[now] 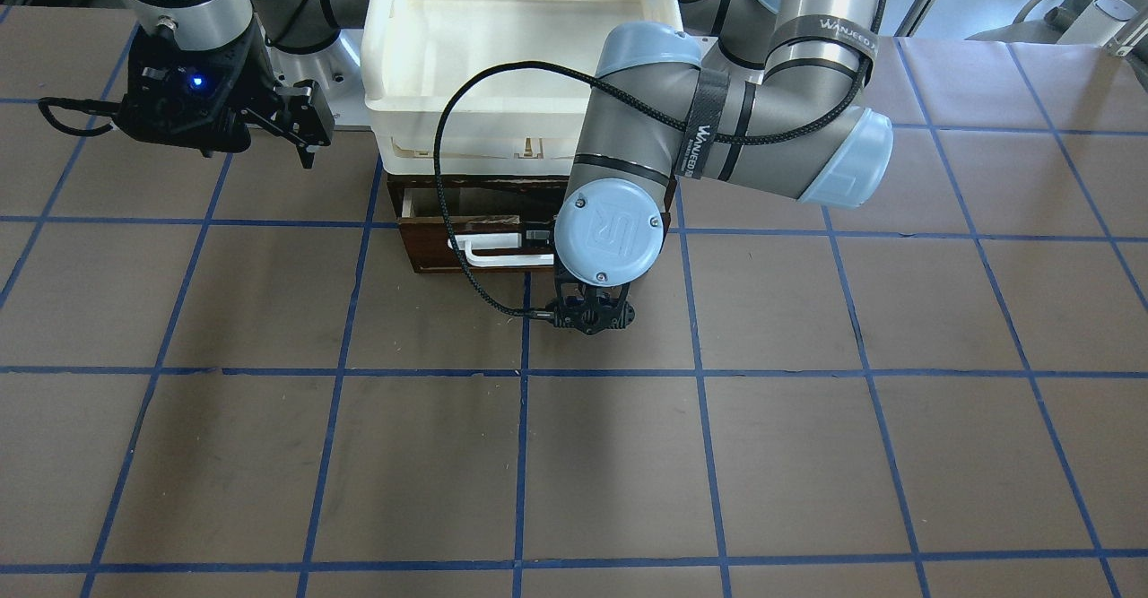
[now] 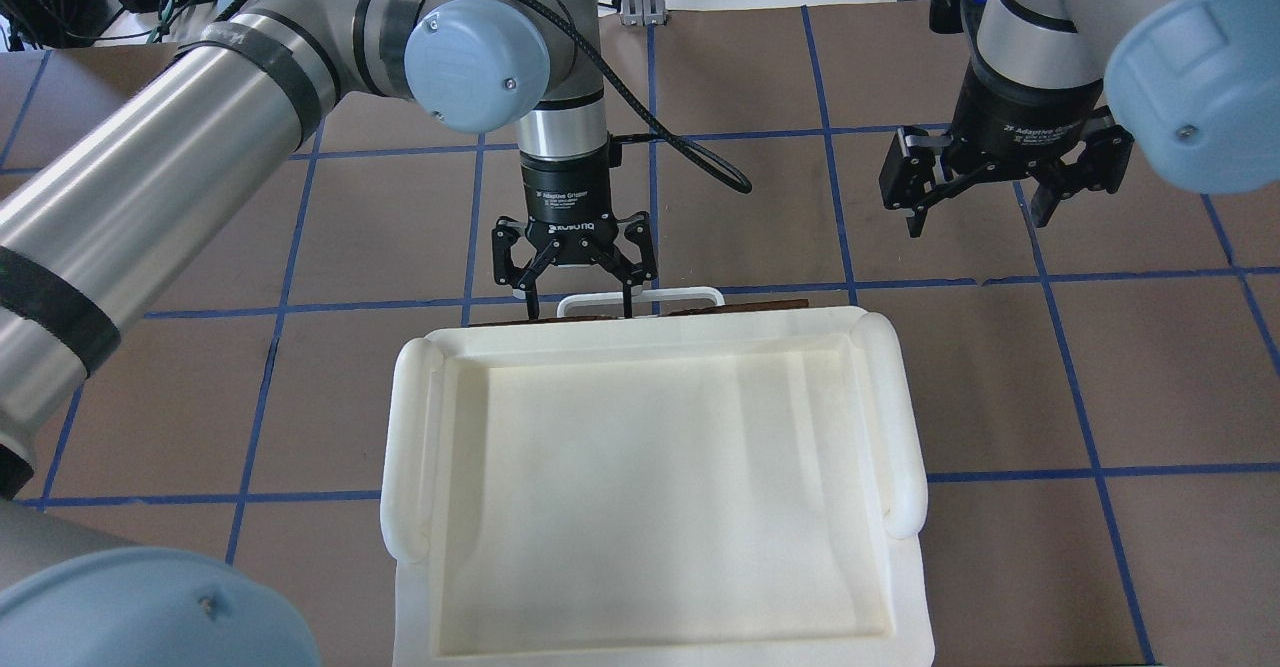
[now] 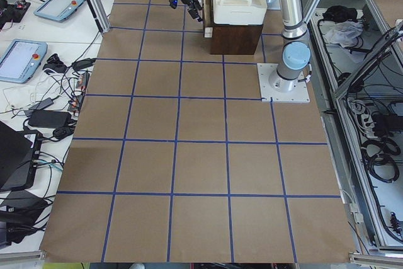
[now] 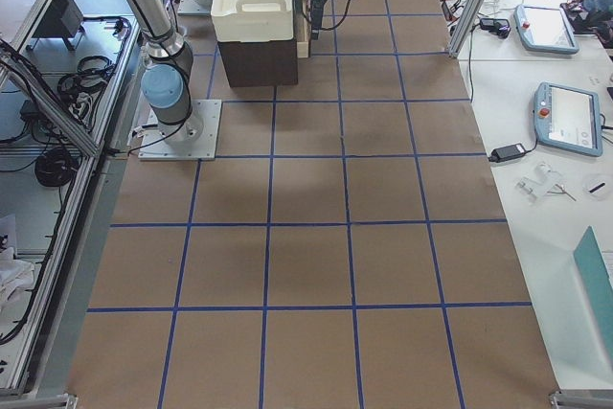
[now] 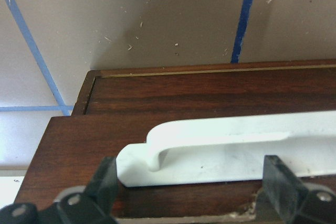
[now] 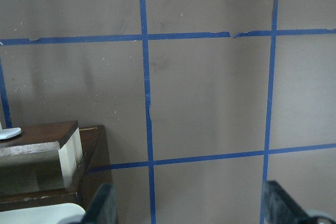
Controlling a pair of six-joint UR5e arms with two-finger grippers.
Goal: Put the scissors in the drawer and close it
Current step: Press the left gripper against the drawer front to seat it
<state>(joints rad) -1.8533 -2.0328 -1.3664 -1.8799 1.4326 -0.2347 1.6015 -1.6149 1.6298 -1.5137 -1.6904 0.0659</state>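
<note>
The fingers [image 5: 107, 182] of the left gripper [image 2: 580, 297] are held spread apart, with nothing clamped between them. In the left wrist view one end of the white bar handle [image 5: 220, 150] is framed in the gap; whether a pad touches it cannot be told. The handle is fixed to the dark brown front of the drawer [image 1: 430, 253], which is seen partly drawn out: a strip of pale interior is shown behind the front in the front-facing view. The cream-white tray [image 2: 405, 447] is stacked on the cabinet above. The scissors are seen in no view. None lie on the table [image 1: 807, 401] and none are held, so they are judged to be already inside the drawer, hidden by the tray and the arm. The right gripper [image 2: 995, 192] is held off to the side over bare table, spread and empty. The closing step is judged to be in hand. A straight push on the drawer front towards the cabinet is called for next, kept square so that the drawer is not jammed.
</note>
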